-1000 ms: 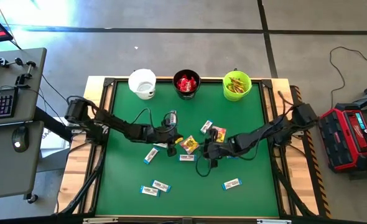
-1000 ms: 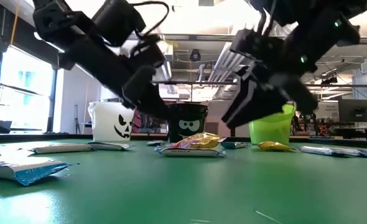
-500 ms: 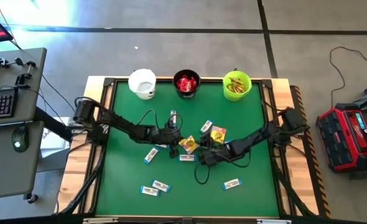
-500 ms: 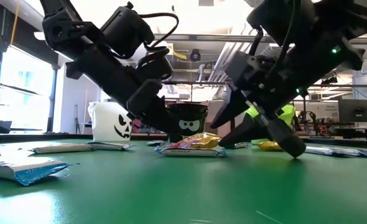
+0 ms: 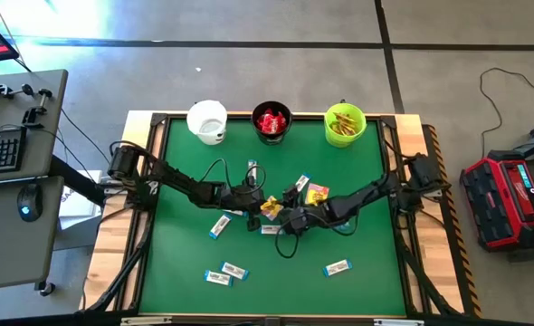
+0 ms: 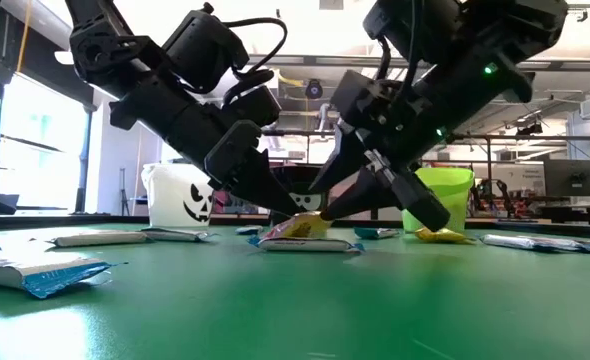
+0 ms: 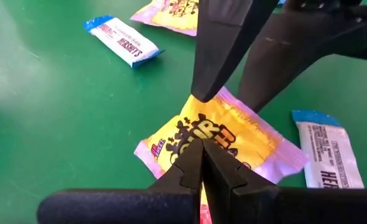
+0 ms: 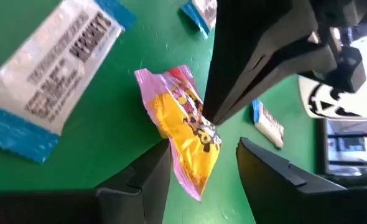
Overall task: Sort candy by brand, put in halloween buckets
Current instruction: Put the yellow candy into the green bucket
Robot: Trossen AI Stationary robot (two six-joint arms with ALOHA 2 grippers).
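Left gripper (image 7: pixel 202 163) fingers pinched together on the near edge of a yellow-and-pink candy packet (image 7: pixel 224 140) lying on the green bench (image 7: pixel 59 112). Right gripper (image 8: pixel 202 165) fingers stand apart, straddling the packet's opposite edge, one tip just above it. Judged light, thin, crinkly and slippery; best taken by a crimped edge. Both arms reach inward and low, meeting mid-bench. Lime green bucket (image 5: pixel 345 125) sits well beyond the fingers, beside the black (image 5: pixel 271 122) and white (image 5: pixel 207 121) buckets.
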